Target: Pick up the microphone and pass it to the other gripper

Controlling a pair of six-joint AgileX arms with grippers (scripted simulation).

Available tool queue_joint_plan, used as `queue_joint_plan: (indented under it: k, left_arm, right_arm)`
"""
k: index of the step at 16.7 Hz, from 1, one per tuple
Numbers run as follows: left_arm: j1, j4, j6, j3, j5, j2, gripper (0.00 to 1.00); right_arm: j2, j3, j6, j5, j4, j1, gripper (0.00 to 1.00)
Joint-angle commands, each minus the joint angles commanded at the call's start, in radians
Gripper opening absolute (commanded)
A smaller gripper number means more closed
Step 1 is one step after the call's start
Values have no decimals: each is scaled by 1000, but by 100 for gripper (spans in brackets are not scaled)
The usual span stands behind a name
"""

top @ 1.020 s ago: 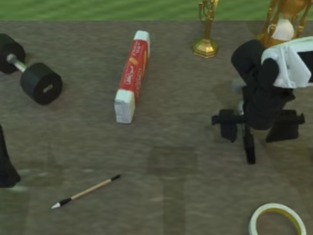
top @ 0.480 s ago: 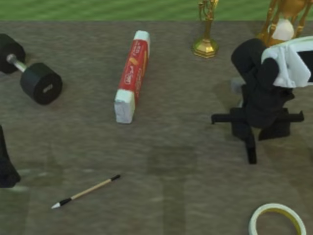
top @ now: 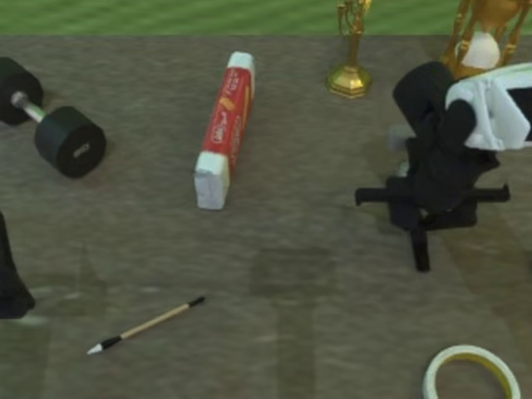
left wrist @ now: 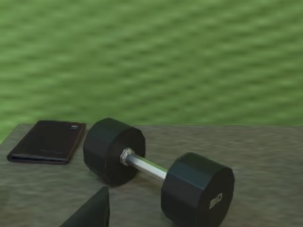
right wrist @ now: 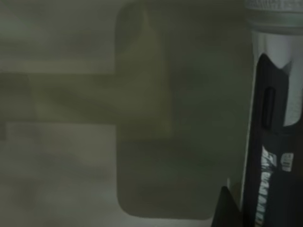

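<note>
The microphone (top: 420,249) lies toward the table's right side, its black handle sticking out toward the front edge from under my right gripper (top: 428,218). A bit of its grey head (top: 397,137) shows beyond the arm. The right gripper's fingers are shut on the handle from both sides. In the right wrist view the microphone (right wrist: 272,142) fills the side of the picture, with one black fingertip (right wrist: 227,208) against it. My left gripper (top: 10,291), the other gripper, is parked at the left edge, and one of its fingers (left wrist: 90,213) shows in the left wrist view, set well off to one side.
A black dumbbell (top: 58,125) lies at the back left, with a dark wallet (left wrist: 47,142) beyond it. A red-and-white box (top: 224,129) is in the middle. A thin tan stick (top: 145,326) lies at the front left. A gold trophy (top: 349,50), a gold hourglass (top: 482,33) and a tape ring (top: 470,374) stand on the right.
The right gripper's fingers have closed from wide apart onto the microphone handle. The handle has shifted slightly left and toward the back. The left arm has not moved.
</note>
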Motion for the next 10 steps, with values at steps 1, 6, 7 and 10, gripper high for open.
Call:
queue_joint_plan:
  k: [1, 6, 7, 10]
  left_arm:
    - [0, 0, 0, 0, 0, 0, 100]
    - [0, 0, 0, 0, 0, 0, 100]
    - [0, 0, 0, 0, 0, 0, 100]
    - [0, 0, 0, 0, 0, 0, 100]
  right_arm:
    - [-8, -9, -11, -14, 40, 1, 0]
    - [-70, -93, -92, -115, 376, 1, 0]
    - [-85, -117, -112, -141, 466, 0, 0]
    - [-140, -201, -177, -222, 757, -1, 0]
